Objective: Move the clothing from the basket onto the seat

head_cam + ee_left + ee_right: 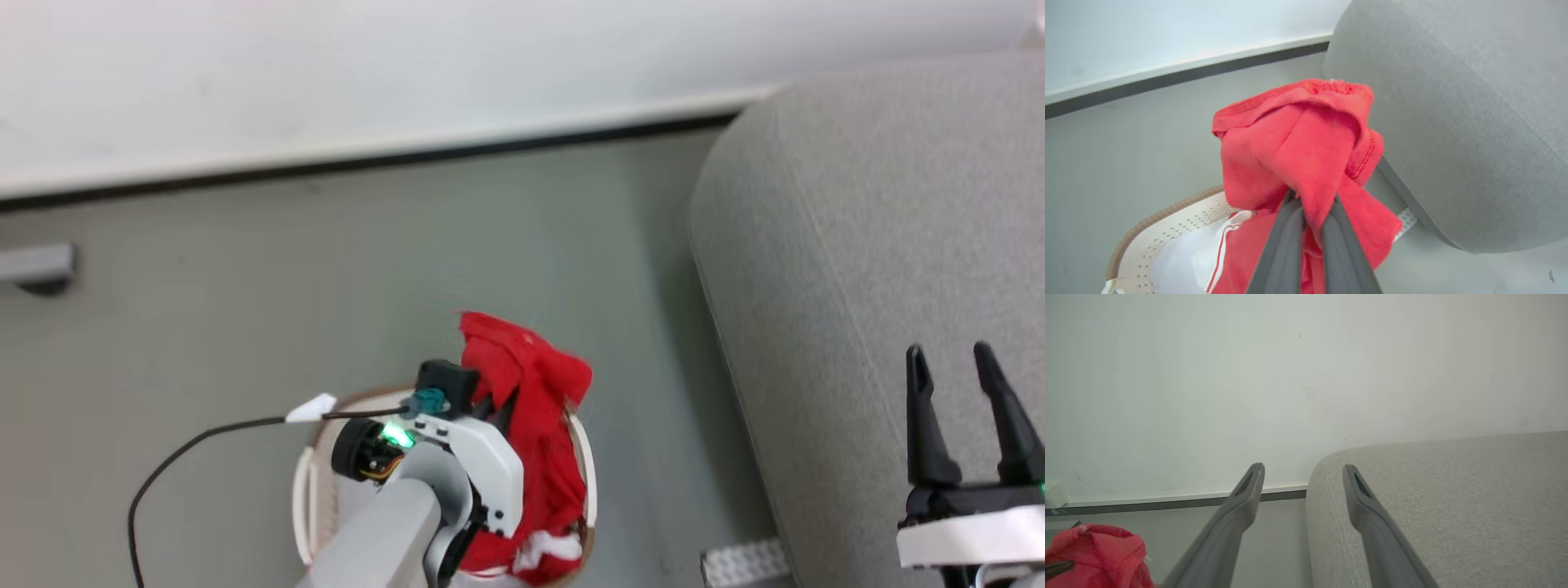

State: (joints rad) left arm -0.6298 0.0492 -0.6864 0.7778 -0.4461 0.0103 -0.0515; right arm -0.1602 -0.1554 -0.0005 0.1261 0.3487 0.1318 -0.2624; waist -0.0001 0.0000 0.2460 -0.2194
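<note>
My left gripper (pixel 1312 208) is shut on a bunch of the red clothing (pixel 1298 147), lifted above the basket (pixel 1180 220). In the head view the clothing (pixel 531 384) drapes from the gripper down into the basket (pixel 306 490), where white trim shows at the bottom. The cream basket with its brown rim sits on the floor, mostly hidden by my left arm. The light grey seat (pixel 865 245) stands to the right of the basket. My right gripper (pixel 955 363) hangs open over the seat (pixel 1453 498), nothing between its fingers. The clothing (pixel 1094 555) shows at the right wrist view's lower left.
A white wall with a dark baseboard (pixel 367 159) runs along the back. A grey bar (pixel 37 265) sticks out at the far left. A black cable (pixel 188 449) trails over the grey floor beside the basket. A small white perforated piece (pixel 743 563) lies at the seat's foot.
</note>
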